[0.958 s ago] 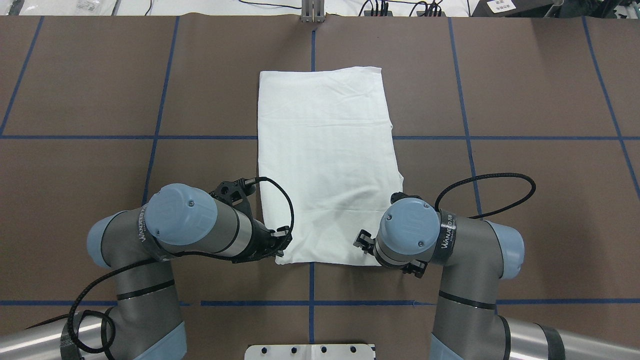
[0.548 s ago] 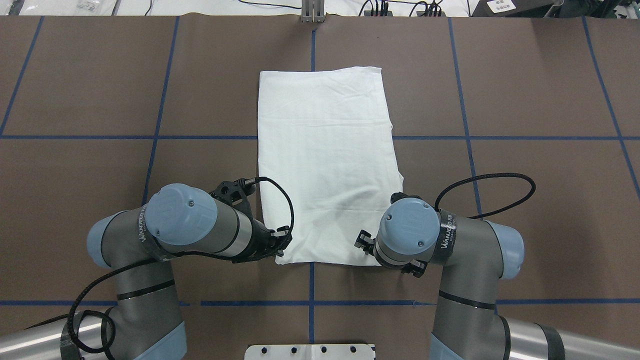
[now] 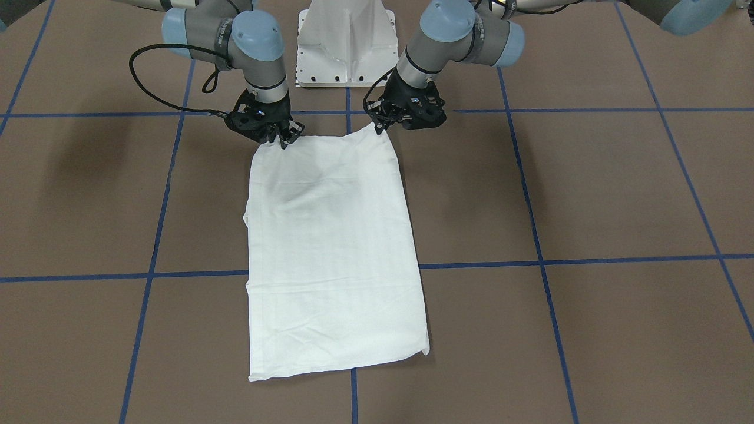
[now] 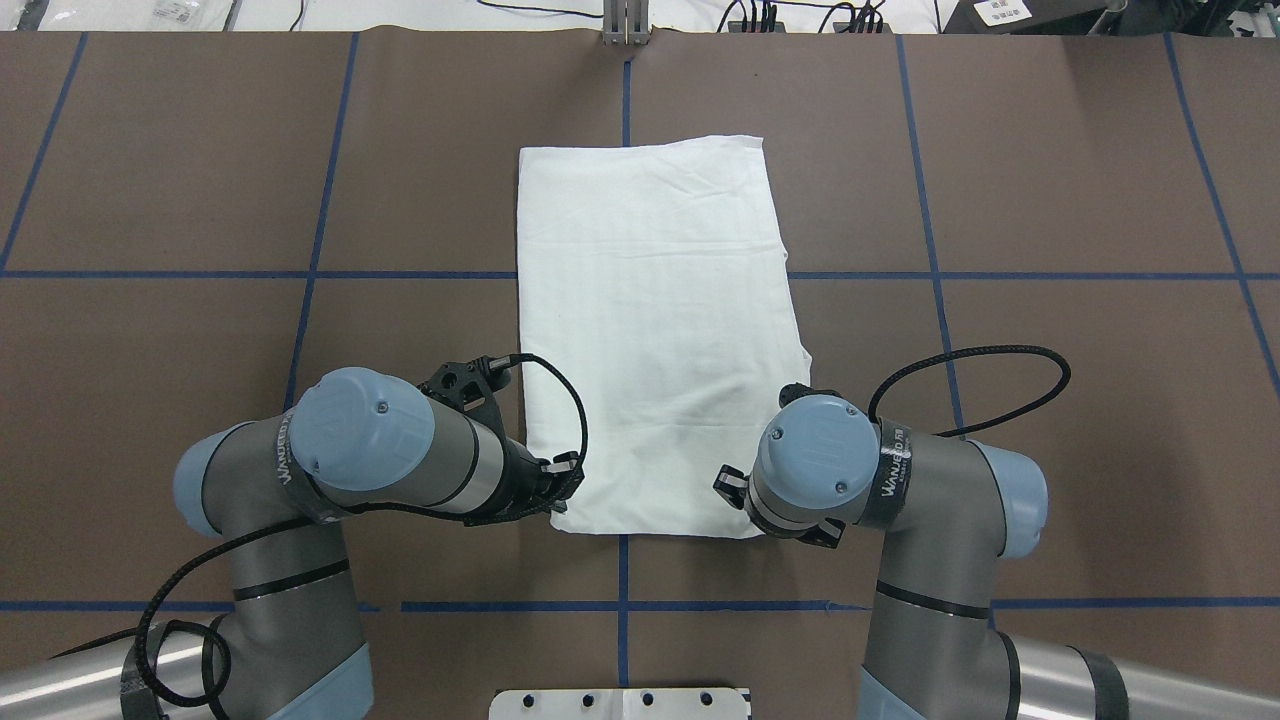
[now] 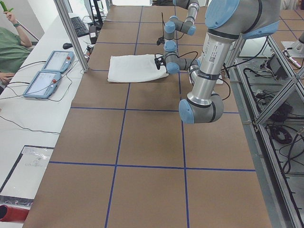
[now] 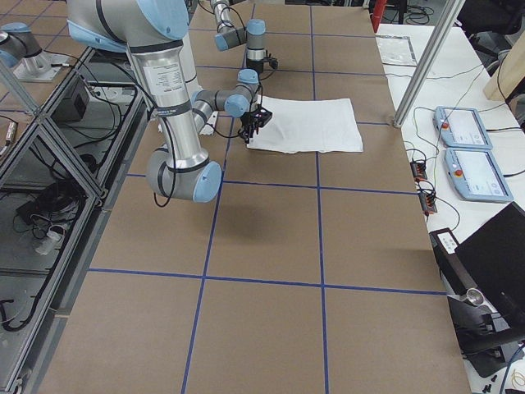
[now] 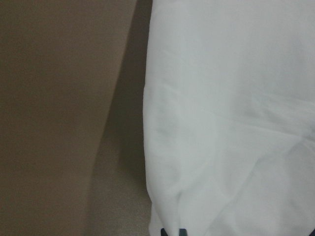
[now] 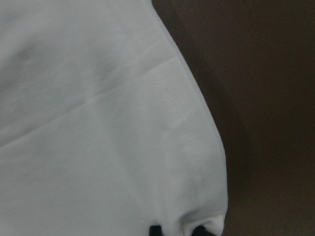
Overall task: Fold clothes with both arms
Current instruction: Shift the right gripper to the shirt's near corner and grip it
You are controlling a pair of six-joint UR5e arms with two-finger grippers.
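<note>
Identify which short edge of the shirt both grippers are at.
The T-shirt edge nearest the pedestal, pinched by left gripper, with right gripper closing on it; the far edge lies free.

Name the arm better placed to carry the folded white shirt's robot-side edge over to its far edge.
Neither alone. The left gripper pinches the near corner of the folded white cotton shirt on its own side, the right gripper is closing on the other; both should lift together.

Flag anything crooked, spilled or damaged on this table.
The folded white shirt is not square: its edge on the robot's right slants outward, and a layer pokes out partway along. The left hand pinches one near corner; the right hand is closing on the other. No spill or damage shows.
</note>
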